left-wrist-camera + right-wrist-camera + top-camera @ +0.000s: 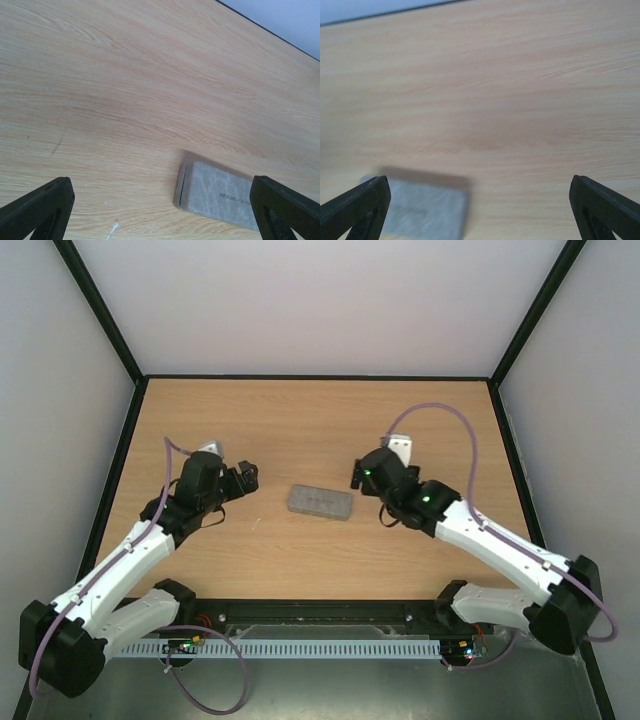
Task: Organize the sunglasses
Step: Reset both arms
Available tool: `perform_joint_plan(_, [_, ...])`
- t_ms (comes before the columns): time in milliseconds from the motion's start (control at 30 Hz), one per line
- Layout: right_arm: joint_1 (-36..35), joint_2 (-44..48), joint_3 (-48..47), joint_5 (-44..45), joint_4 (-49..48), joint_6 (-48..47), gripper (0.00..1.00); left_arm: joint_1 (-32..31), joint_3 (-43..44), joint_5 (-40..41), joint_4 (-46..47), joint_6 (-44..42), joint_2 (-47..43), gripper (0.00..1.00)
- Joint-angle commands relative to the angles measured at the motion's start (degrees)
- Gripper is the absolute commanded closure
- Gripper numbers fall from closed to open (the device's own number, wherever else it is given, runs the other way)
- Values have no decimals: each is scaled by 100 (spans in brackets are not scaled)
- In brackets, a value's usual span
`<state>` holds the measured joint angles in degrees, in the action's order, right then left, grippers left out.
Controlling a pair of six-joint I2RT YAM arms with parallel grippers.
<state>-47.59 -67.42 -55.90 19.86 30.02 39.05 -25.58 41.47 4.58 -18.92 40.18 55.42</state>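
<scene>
The sunglasses do not show in any view. A closed grey rectangular case (320, 501) lies flat near the table's middle. My left gripper (245, 477) is open and empty just left of the case. In the left wrist view the case (220, 197) lies low and right between the spread fingers of this gripper (160, 210). My right gripper (357, 475) is open and empty just right of the case. In the right wrist view the case (420, 210) sits blurred at the lower left, by the left finger of this gripper (480, 200).
The wooden table (320, 420) is bounded by a black frame and white walls. A small white fleck (112, 230) marks the wood near the left gripper. No cloth shows.
</scene>
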Motion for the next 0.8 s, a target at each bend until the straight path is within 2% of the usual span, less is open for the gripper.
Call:
perform_joint_plan(0, [916, 496, 475, 808, -510, -503, 1, 114, -653, -208, 659, -295, -234, 1])
perform_joint_plan(100, [1861, 752, 888, 451, -1276, -704, 1, 123, -722, 320, 731, -442, -271, 1])
perform_joint_plan(200, [2292, 1205, 1534, 312, -2485, -967, 1, 184, -842, 1236, 893, -709, -402, 1])
perform_joint_plan(267, [2545, 1277, 1842, 123, -3159, -962, 1, 299, -1140, 1618, 1378, -919, -527, 1])
perform_joint_plan(367, [2679, 1075, 2000, 308, -3636, -1029, 2, 875, -1742, 1379, 2503, -1326, -579, 1])
perform_joint_plan(467, [2784, 879, 2015, 699, -3862, -1264, 1, 1497, -2032, 978, 3253, -1651, -280, 1])
perform_joint_plan(633, [3313, 954, 2444, 646, -4573, -1564, 1, 2107, -1992, 695, 3962, -2180, 494, 1])
perform_joint_plan(767, [3702, 718, 2793, 735, -5312, -1569, 1, 2627, -1966, 236, 4470, -2253, 921, 1])
